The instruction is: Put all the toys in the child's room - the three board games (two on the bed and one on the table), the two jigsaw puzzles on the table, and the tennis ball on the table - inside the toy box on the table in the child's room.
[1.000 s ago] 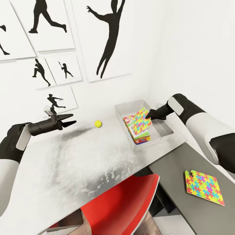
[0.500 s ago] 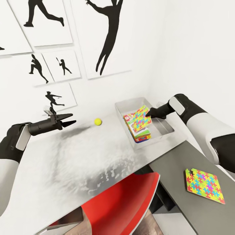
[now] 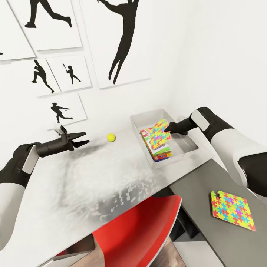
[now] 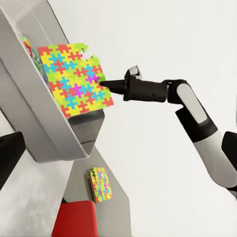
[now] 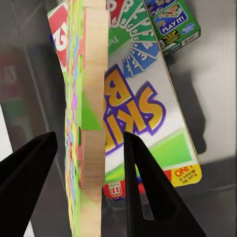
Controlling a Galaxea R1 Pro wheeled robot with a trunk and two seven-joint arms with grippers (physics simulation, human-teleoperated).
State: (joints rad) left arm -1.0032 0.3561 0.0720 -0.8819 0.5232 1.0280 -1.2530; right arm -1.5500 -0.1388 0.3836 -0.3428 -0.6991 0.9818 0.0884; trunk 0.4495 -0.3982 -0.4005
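The table (image 3: 74,185) with pale mottled top fills the lower left of the head view, and a lower dark grey cabinet top (image 3: 207,226) joins it at about 4 o'clock. On the white wall behind hang black baseball-player silhouettes (image 3: 124,40). A red chair (image 3: 141,230) stands under the table edge at 6 o'clock.

The toy box (image 3: 178,122) sits on the table near the wall corner, approx. 2 o'clock from the picture centre. Inside it lie the board games (image 3: 160,150), stacked flat; in the right wrist view the top one has a white cover with purple and orange letters (image 5: 143,123), and a smaller green box (image 5: 173,22) lies beyond it.

One jigsaw puzzle (image 3: 160,132) is held tilted on edge above the games, inside the box. The right gripper (image 3: 167,130) has its two fingers on either side of the panel, w/ gaps visible in the wrist view, so a firm grip is uncertain; perhaps one finger only touches. The second jigsaw puzzle (image 3: 232,210) lies flat on the cabinet top at 4 o'clock.

The left gripper (image 3: 83,142) hovers over the table at 9 o'clock, jaws wide open, holding nothing. The tennis ball (image 3: 111,137) rests on the table between this gripper and the toy box, nearer to the gripper.
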